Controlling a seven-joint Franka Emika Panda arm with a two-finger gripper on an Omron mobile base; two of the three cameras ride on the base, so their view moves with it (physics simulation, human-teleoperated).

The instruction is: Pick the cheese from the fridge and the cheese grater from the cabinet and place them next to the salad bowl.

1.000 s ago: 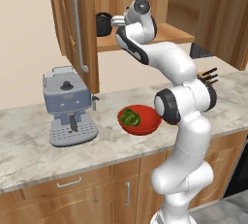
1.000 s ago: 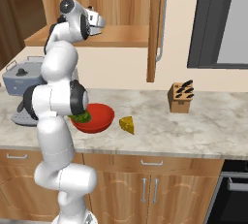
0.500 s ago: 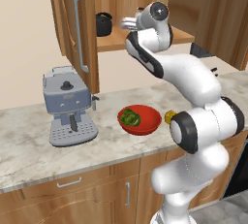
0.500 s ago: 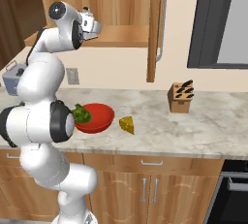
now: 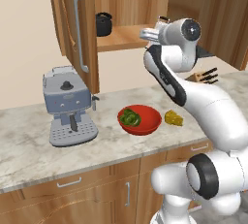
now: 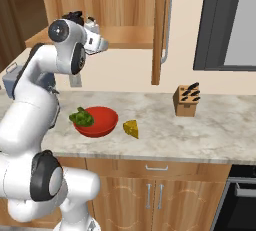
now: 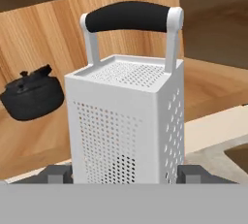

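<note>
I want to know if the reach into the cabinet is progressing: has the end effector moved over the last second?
Yes. In the left base view the end effector has moved right and down with the grater, away from the black pot.

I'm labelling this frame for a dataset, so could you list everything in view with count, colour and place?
cheese grater: one, silver-grey with black handle, off the cabinet shelf, held between the finger tips
black pot: one, black, on the cabinet shelf, left of the grater
cabinet: one, wood-grain, door open, above the counter
salad bowl: one, red with green leaves, on the counter
cheese: one, yellow wedge, on the counter right of the bowl
coffee machine: one, grey-blue, on the counter's left
knife block: one, wooden with dark handles, on the counter's right
counter: one, pale marble
end effector: one, dark tips, closed on the grater's base
</note>
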